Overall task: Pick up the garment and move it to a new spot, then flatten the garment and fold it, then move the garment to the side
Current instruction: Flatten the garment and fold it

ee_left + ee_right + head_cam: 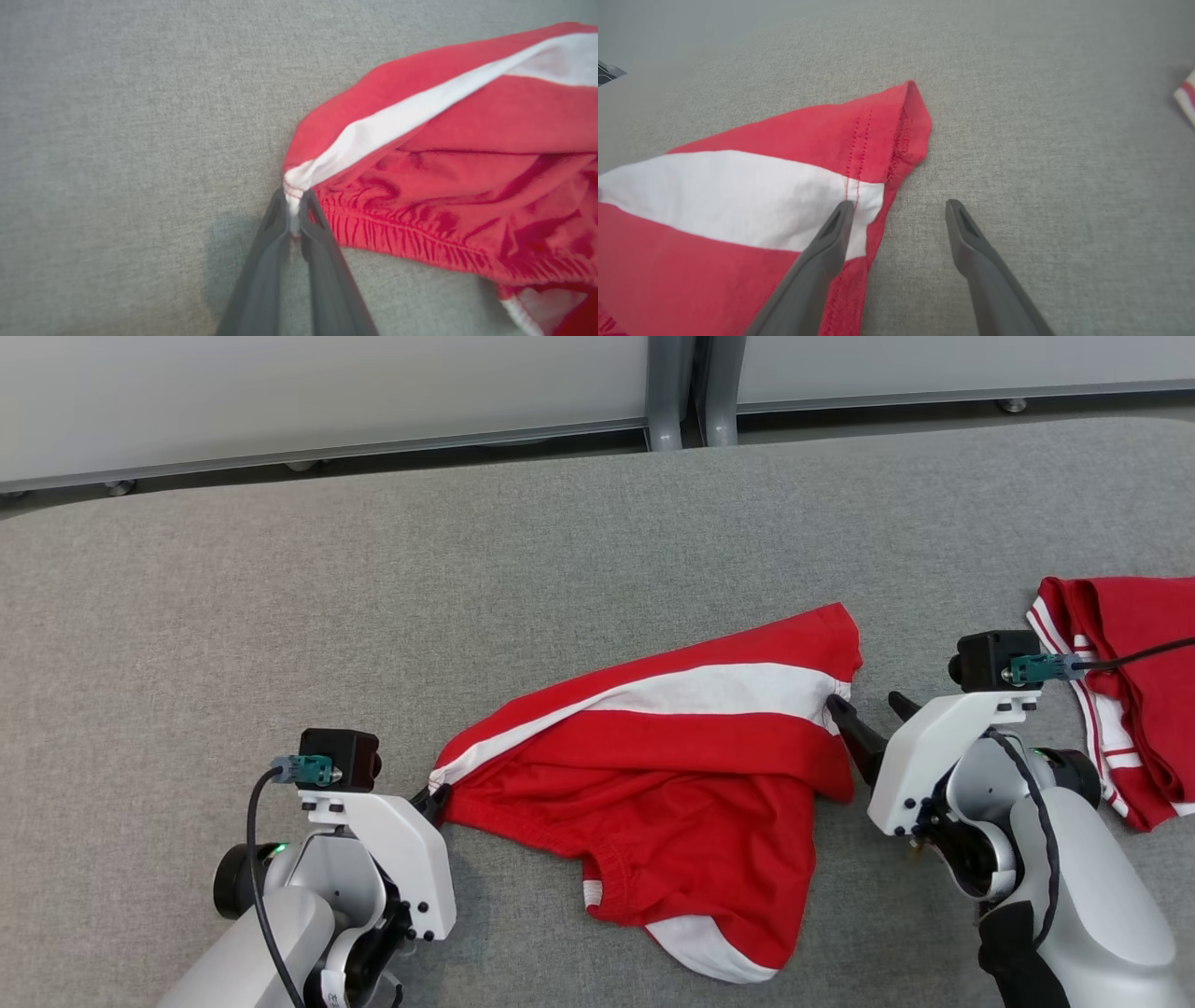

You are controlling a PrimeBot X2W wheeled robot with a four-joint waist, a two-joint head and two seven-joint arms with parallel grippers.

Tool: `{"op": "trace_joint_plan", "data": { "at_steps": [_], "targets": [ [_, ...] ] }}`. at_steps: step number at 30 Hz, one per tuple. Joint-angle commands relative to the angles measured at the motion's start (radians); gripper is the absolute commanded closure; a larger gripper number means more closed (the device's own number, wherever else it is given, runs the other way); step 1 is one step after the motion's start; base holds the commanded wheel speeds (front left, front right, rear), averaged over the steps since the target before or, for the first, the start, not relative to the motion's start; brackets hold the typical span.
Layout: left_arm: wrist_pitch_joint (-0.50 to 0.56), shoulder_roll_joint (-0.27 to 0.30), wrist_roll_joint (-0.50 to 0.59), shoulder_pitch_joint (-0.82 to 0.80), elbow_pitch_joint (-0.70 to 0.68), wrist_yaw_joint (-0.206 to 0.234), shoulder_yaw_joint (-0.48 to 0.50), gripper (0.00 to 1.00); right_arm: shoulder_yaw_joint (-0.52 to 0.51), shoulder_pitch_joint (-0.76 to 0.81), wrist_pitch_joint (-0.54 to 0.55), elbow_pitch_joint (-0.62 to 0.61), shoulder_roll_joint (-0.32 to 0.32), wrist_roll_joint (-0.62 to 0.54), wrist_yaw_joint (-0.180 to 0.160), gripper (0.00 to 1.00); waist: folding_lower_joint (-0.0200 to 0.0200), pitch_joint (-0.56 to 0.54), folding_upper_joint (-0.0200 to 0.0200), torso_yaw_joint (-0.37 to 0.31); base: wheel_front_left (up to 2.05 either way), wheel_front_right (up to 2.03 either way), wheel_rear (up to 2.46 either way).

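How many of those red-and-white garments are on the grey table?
2. One garment lies crumpled in the middle of the table. A second garment lies at the right edge, partly cut off by the picture, so more could lie beyond.

A 2nd red-and-white garment [1134, 691] is cut off at the head view's right edge. At lower left, its housing [401, 859] mostly hides the left gripper [437, 799]. Blurred shorts [467, 186] overrun the left wrist view's right edge.

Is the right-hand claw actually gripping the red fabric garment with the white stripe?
No, the right gripper stands open: one dark finger over the red garment, the other over the grey fabric table.
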Motion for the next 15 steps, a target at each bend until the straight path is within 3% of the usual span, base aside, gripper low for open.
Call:
{"op": "trace_joint_plan", "data": {
  "at_steps": [1,8,15],
  "targets": [
    [0.005,0.010,-0.008,-0.002,-0.002,0.004,0.004,1.00,0.015,-0.001,-0.006,0.002,-0.003,0.032,0.000,0.00,0.0000,0.002,0.0000,-0.001,0.00,0.00,0.00],
    [0.008,0.015,-0.012,0.003,-0.010,0.008,0.008,1.00,0.087,-0.020,-0.008,0.013,-0.004,0.120,0.000,0.00,0.0000,0.005,0.0000,-0.004,0.00,0.00,0.00],
    [0.008,0.018,-0.017,0.012,-0.018,0.012,0.008,1.00,0.131,-0.035,-0.037,0.000,-0.005,0.130,0.000,0.00,0.0000,0.001,0.0000,0.001,0.00,0.00,0.00]
  ]
}}
